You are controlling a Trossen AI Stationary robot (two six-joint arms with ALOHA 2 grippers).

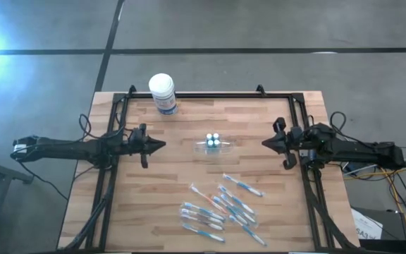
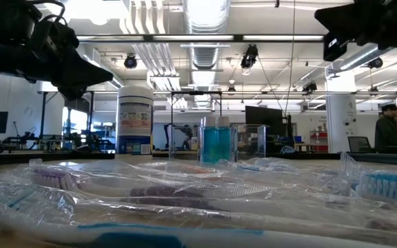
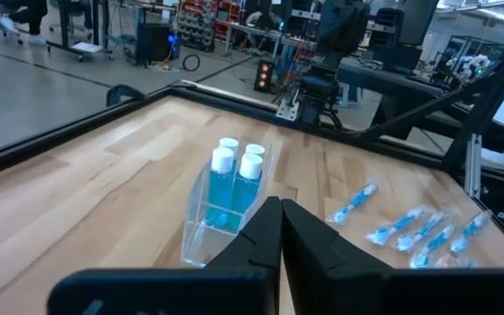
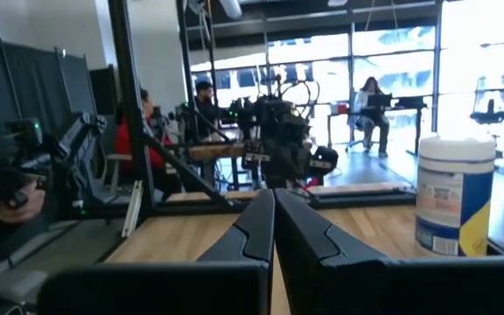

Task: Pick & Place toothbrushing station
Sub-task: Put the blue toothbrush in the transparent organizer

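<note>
A small clear plastic holder (image 1: 213,146) stands at the table's middle with four white-capped blue bottles (image 3: 236,161) in it. Several blue-and-white toothbrushes (image 1: 220,207) in clear wrappers lie scattered toward the near edge. My left gripper (image 1: 162,145) is shut, held level above the table left of the holder, touching nothing. My right gripper (image 1: 265,142) is shut and level, right of the holder, also touching nothing. In the low view the holder (image 2: 218,142) shows behind the wrapped toothbrushes (image 2: 185,200).
A white-lidded tub with a blue label (image 1: 163,92) stands at the far edge, left of centre. A black frame (image 1: 210,96) runs along the table's far and side edges. Bare wood lies between each gripper and the holder. People are in the room beyond the table.
</note>
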